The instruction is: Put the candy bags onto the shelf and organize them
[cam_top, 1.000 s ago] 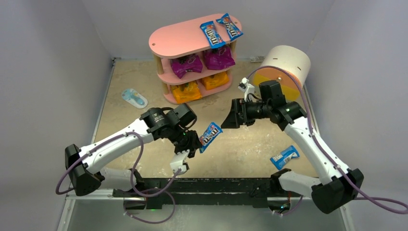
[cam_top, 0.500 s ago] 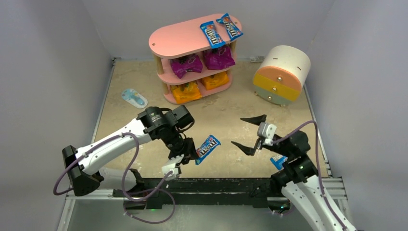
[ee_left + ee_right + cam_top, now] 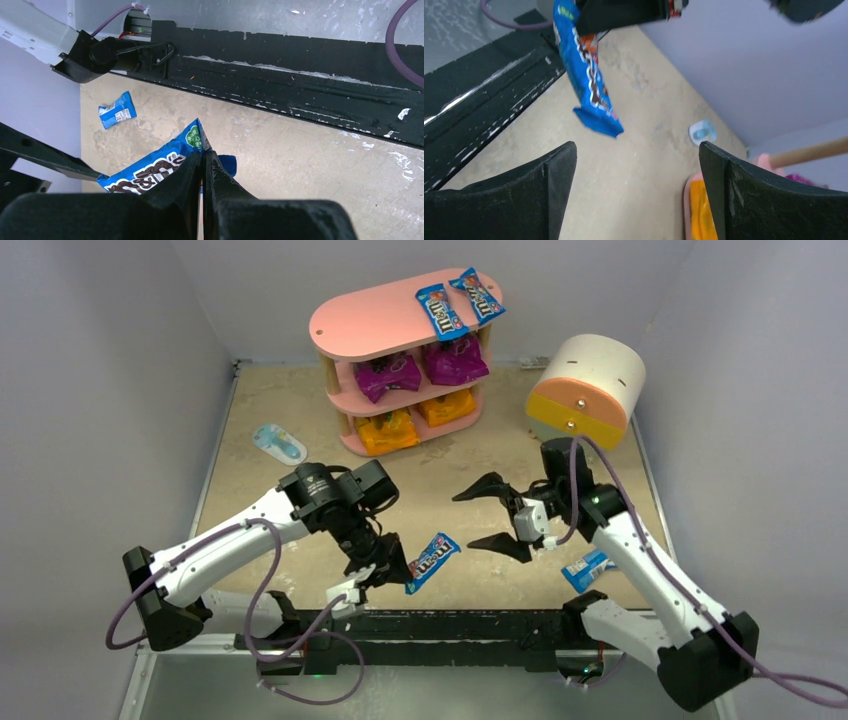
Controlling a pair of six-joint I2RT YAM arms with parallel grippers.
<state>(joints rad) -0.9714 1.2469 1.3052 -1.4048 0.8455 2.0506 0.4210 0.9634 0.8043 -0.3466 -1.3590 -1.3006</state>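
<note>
The pink shelf [image 3: 380, 320] stands at the back. Two blue M&M's packets [image 3: 440, 310] lie on its top board, two purple bags [image 3: 388, 375] on the middle tier and two orange bags [image 3: 387, 430] on the bottom tier. My left gripper [image 3: 395, 570] is shut on a third blue packet [image 3: 432, 560] and holds it above the table; the left wrist view shows the fingers [image 3: 220, 185] pinching that packet [image 3: 150, 172]. My right gripper [image 3: 485, 515] is wide open and empty, just right of the held packet [image 3: 589, 75]. A fourth packet [image 3: 588, 568] lies on the table at the right.
A white-orange-yellow cylindrical drawer unit [image 3: 588, 390] stands at the back right. A pale blue-and-white oval item [image 3: 278, 443] lies left of the shelf. A black rail [image 3: 450, 625] runs along the near edge. Grey walls enclose the table.
My left gripper has carried the blue packet a little toward the near edge. My right arm drew back to the right, then swung toward the packet again, jaws open.
</note>
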